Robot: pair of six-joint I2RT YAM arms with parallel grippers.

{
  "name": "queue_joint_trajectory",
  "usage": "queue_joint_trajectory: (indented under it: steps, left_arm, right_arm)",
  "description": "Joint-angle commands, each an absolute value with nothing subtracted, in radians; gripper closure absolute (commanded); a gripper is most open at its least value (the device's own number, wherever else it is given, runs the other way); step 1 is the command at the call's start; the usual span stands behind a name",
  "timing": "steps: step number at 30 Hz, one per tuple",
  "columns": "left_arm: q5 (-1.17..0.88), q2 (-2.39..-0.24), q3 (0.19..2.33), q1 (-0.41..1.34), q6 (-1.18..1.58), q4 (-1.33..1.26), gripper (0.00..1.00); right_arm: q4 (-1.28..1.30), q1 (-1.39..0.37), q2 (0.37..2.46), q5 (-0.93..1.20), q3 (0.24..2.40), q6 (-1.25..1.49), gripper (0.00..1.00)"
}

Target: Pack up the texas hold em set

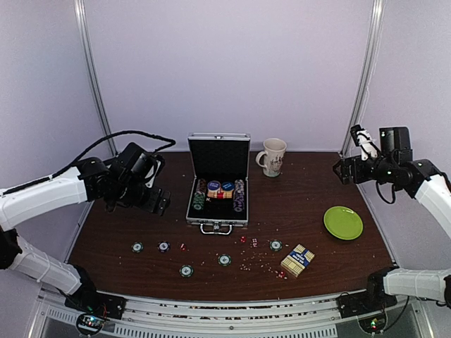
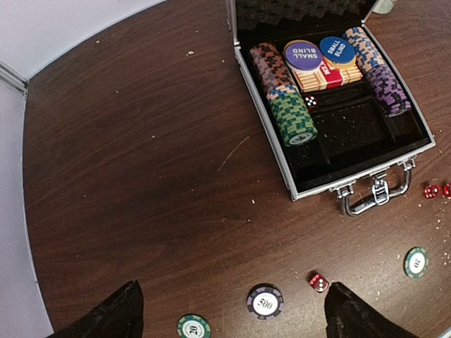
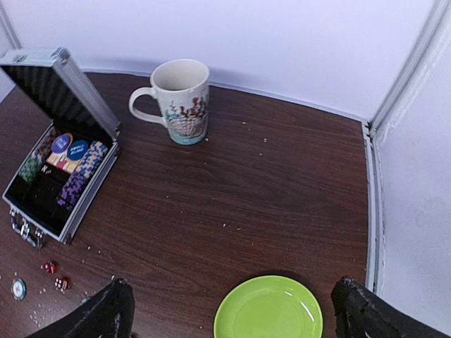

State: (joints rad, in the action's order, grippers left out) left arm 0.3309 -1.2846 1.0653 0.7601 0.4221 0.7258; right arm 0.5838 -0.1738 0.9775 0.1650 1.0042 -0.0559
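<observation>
Dark wood bench (image 1: 106, 232) under pale lilac walls, with frame posts at the rear corners. At the left, the left pincer (image 2: 231, 287) hangs above the boards with its fingers spread wide and nothing between them. Below it lie a purple chip (image 2: 266, 301), a green chip (image 2: 193, 327) and a red die (image 2: 318, 282). The silver case (image 1: 218, 156) sits near, to its right, with the lid propped upright and the handle facing the near edge. Inside, chip stacks (image 1: 199, 195) run along both side walls, and two blind buttons rest on a striped deck (image 1: 220, 192) at the back.

Further loose chips (image 1: 224, 260) and small red dice (image 1: 248, 241) are scattered in front of the case (with pale crumbs around them). The blue-and-tan card box (image 1: 297, 260) lies tilted toward the front right. A cream mug (image 1: 273, 156) stands just right of the lid. A green plate (image 1: 343, 222) sits further right, between the card box and the right pincer (image 3: 231, 282). That pincer is raised over the right rear edge, well apart from the case, its fingers wide and empty.
</observation>
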Motion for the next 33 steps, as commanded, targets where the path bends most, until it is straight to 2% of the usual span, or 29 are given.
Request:
queue_joint_trajectory:
  steps: [1,3,5,8,11,14,18,20,22,27,33]
  left_arm:
    - [0.265,-1.292,1.035,0.758,0.472,0.703,0.10]
    - [0.262,-1.281,1.014,0.758,0.487,0.710,0.10]
    - [0.266,-1.255,0.980,0.759,0.488,0.713,0.12]
    - [0.239,-1.219,0.921,0.758,0.477,0.689,0.21]
    - [0.184,-1.217,0.893,0.758,0.485,0.690,0.27]
    - [0.096,-1.232,0.874,0.758,0.497,0.691,0.29]
    - [0.088,-1.242,0.834,0.758,0.534,0.689,0.23]
    - [0.094,-1.243,0.821,0.758,0.548,0.688,0.14]
    - [0.071,-1.240,0.806,0.758,0.549,0.671,0.09]
    - [0.000,-1.244,0.790,0.758,0.537,0.615,0.10]
    - [-0.022,-1.259,0.795,0.759,0.535,0.598,0.11]
  right_arm:
    - [0.569,-0.174,1.022,0.278,0.988,-0.233,0.04]
    - [0.641,-0.174,1.127,0.261,1.065,-0.275,0.09]
    - [0.766,-0.178,1.232,0.377,1.167,-0.336,0.16]
    - [0.851,-0.231,1.313,0.459,1.260,-0.384,0.18]
    - [0.870,-0.360,1.343,0.386,1.304,-0.444,0.19]
    - [0.927,-0.511,1.384,0.303,1.334,-0.533,0.19]
    - [0.963,-0.662,1.465,0.232,1.343,-0.540,0.19]
    - [0.988,-0.707,1.522,0.227,1.369,-0.518,0.19]
    - [1.028,-0.746,1.590,0.231,1.419,-0.505,0.18]
    - [1.128,-0.800,1.743,0.207,1.512,-0.494,0.24]
    - [1.135,-0.814,1.807,0.155,1.521,-0.466,0.29]
